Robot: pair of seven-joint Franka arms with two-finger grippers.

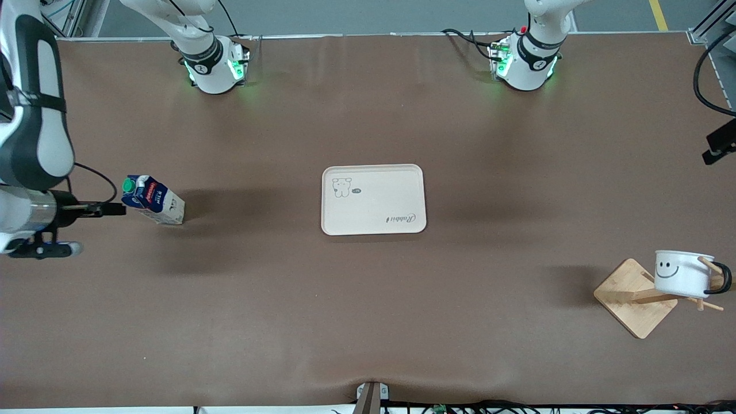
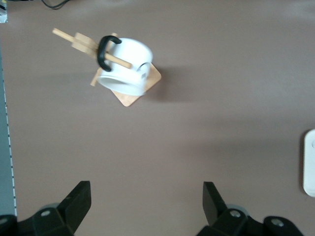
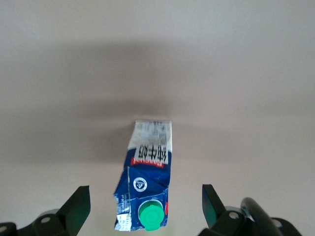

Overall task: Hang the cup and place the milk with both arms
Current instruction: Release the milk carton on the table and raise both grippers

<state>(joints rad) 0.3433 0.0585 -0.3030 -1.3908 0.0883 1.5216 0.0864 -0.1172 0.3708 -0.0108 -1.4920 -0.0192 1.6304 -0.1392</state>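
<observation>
The milk stands on the brown table toward the right arm's end, blue top and green cap up. My right gripper hangs by its top. In the right wrist view the gripper is open, and the milk shows between the fingers, untouched. The cup, white with a smiley, hangs by its black handle on a peg of the wooden rack toward the left arm's end. My left gripper is open and empty, high over the table beside the cup.
A cream tray with a dog drawing lies at the table's middle; its edge shows in the left wrist view. Both arm bases stand along the table's back edge. Cables hang at the left arm's end.
</observation>
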